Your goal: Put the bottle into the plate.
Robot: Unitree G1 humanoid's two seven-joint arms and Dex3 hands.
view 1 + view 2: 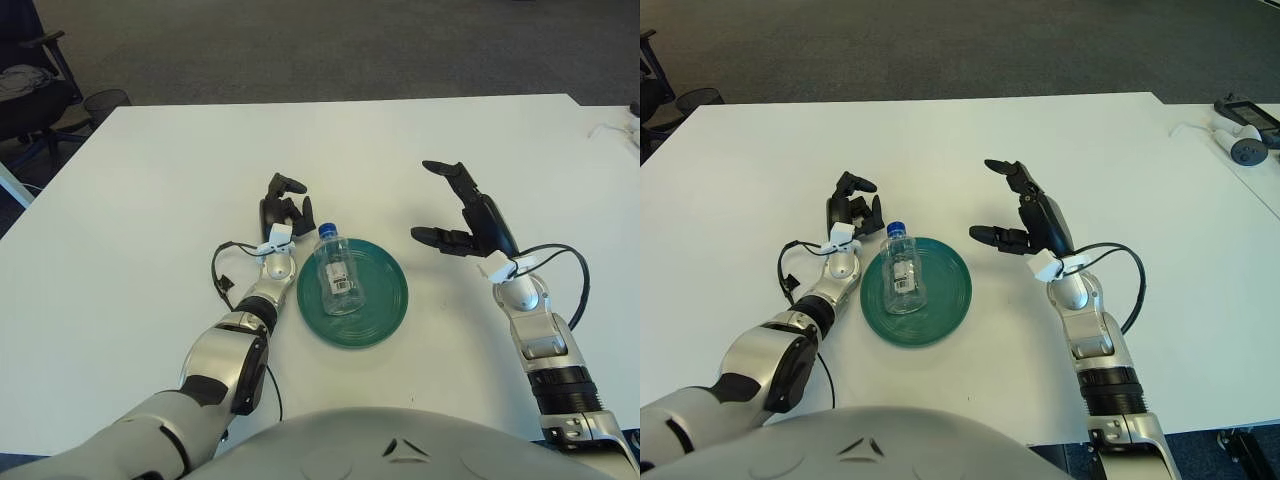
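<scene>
A clear plastic bottle (336,270) with a blue cap lies on its side in the green plate (378,310), its cap end over the plate's far left rim. My left hand (283,207) shows just left of the plate, fingers loosely curled and holding nothing. To the right of the plate my right hand (455,205) is raised above the table, its fingers spread wide and holding nothing.
The white table (150,180) stretches all around. A small white device with a cable (1240,130) lies at the far right edge. A dark chair (25,90) and a mesh bin (104,102) stand on the floor beyond the left corner.
</scene>
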